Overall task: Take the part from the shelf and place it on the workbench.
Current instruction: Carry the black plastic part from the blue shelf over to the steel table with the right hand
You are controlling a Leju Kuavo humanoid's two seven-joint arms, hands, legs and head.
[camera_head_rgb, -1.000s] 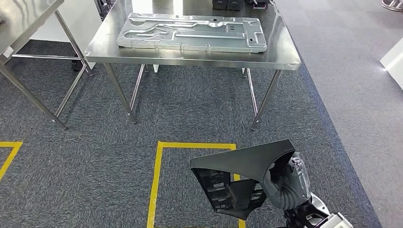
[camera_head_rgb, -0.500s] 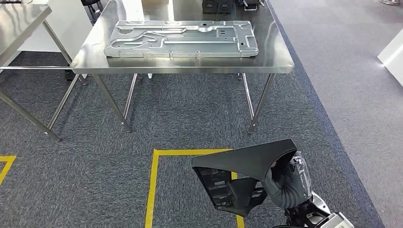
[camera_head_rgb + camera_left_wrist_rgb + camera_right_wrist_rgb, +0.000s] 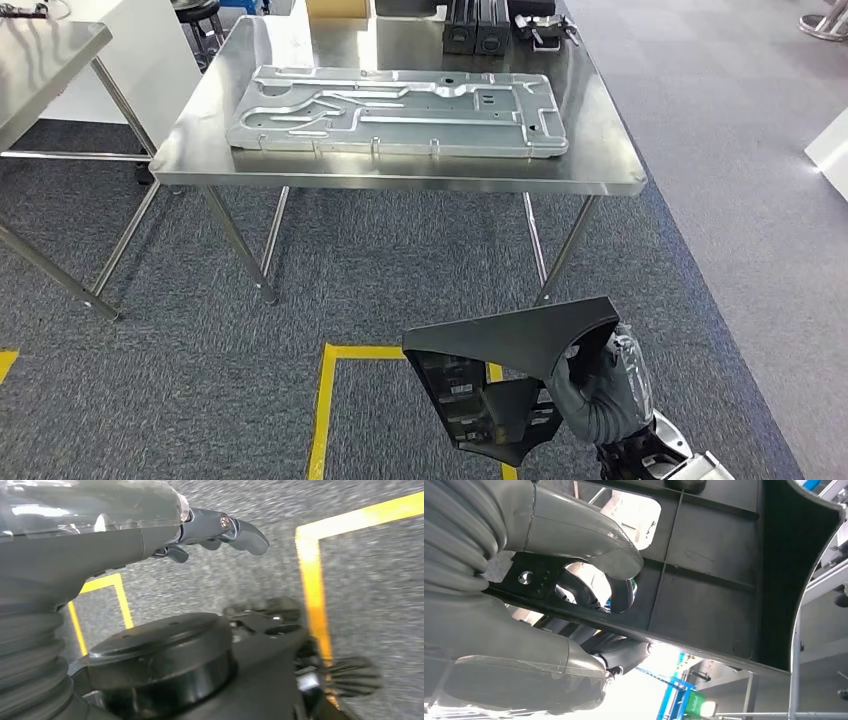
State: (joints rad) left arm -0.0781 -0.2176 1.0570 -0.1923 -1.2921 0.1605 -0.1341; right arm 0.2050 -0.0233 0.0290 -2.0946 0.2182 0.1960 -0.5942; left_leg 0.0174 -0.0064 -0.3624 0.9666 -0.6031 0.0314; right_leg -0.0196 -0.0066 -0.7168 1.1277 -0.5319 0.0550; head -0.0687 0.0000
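- Right hand [image 3: 600, 385] low at the robot's right side, wrapped around one edge of the black plastic part [image 3: 505, 345].
- Part held above the carpet floor [image 3: 400, 270], its broad curved top face up, ribbed underside and a lower flap hanging toward the robot's left of the hand.
- In the right wrist view, thick grey thumb [image 3: 594, 542] pressed on the part's ribbed inner face [image 3: 709, 570], darker fingers [image 3: 621, 652] curled under its rim: a firm grasp, closed on the part.
- Left hand [image 3: 215, 530] seen from its wrist camera, holding nothing, fingers stretched out and slightly apart over the carpet.
- Yellow floor tape [image 3: 325, 400] just beside and below the held part, toward the robot's left of the right hand; the same kind of tape [image 3: 312, 575] beneath the left hand.
- Steel workbench [image 3: 600, 170] well ahead of the right hand, apart from the part, not yet reached.
- Large silver metal plate [image 3: 395, 110] flat on the workbench, far forward of the hand and to its left.
- Black boxes [image 3: 475, 25] at the workbench's far edge, beyond the plate.
- Second steel table [image 3: 45, 60] far off to the left of both hands.
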